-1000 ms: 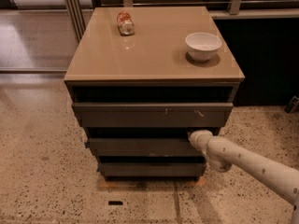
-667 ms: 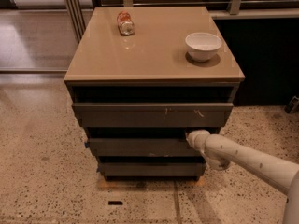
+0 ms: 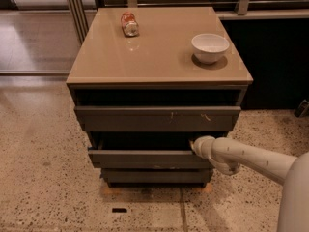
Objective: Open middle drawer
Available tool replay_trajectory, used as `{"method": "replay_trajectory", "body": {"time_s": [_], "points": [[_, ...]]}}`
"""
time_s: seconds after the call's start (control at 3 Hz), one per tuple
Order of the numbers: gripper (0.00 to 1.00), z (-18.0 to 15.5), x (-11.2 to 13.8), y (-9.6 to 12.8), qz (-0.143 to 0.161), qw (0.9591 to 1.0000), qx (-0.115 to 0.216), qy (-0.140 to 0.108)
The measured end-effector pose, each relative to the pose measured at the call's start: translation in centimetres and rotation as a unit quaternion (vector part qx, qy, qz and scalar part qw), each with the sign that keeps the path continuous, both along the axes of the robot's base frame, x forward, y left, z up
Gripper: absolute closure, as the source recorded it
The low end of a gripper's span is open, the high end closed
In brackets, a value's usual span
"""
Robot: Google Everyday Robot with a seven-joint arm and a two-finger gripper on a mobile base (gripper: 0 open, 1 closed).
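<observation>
Middle drawer (image 3: 145,158): plain dark grey front, second of three in the cabinet, set between a wider front above and a narrower one below; a dark gap runs along its top edge.
Gripper (image 3: 195,146): pressed in at the upper right corner of that front, at the lip of the gap; it has hold of the edge, though how wide it stands cannot be told.
Arm (image 3: 251,161): pale and tubular, reaching in low from the right, roughly level with the drawer.
Step in hand: judged to be pulling the drawer open by the top edge.
Doing it well: hook firmly behind the lip, then draw straight out along the runners; a pull from one corner could skew the drawer, so keep it slow and level.
Top drawer (image 3: 154,118): widest front, marked with pale scratches, just above the gripper; best left untouched.
Bottom drawer (image 3: 154,176): narrowest front, directly beneath.
Tabletop (image 3: 159,66): glossy tan, carrying a white bowl (image 3: 210,47) at right and a tipped can (image 3: 129,24) at the back; a jerky pull may rattle both.
Floor (image 3: 43,178): speckled stone.
</observation>
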State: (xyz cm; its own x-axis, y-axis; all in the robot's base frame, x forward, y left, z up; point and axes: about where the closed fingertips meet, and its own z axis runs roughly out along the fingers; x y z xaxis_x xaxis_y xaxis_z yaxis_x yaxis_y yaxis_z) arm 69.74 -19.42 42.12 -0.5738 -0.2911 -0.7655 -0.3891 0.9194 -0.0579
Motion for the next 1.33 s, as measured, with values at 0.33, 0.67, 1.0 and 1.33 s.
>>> {"method": "replay_trajectory", "body": {"time_s": [0.33, 0.67, 1.0, 1.33], "points": [[1.00, 0.1, 0.0, 0.0, 0.001, 1.0000, 0.000, 0.001], [1.00, -0.8, -1.5, 0.0, 0.032, 0.9993, 0.002, 0.018], [1.00, -1.6, -3.1, -1.8, 0.072, 0.9967, -0.017, 0.032], [1.00, -1.6, -3.9, -1.8, 0.099, 0.9942, -0.015, 0.040]]}}
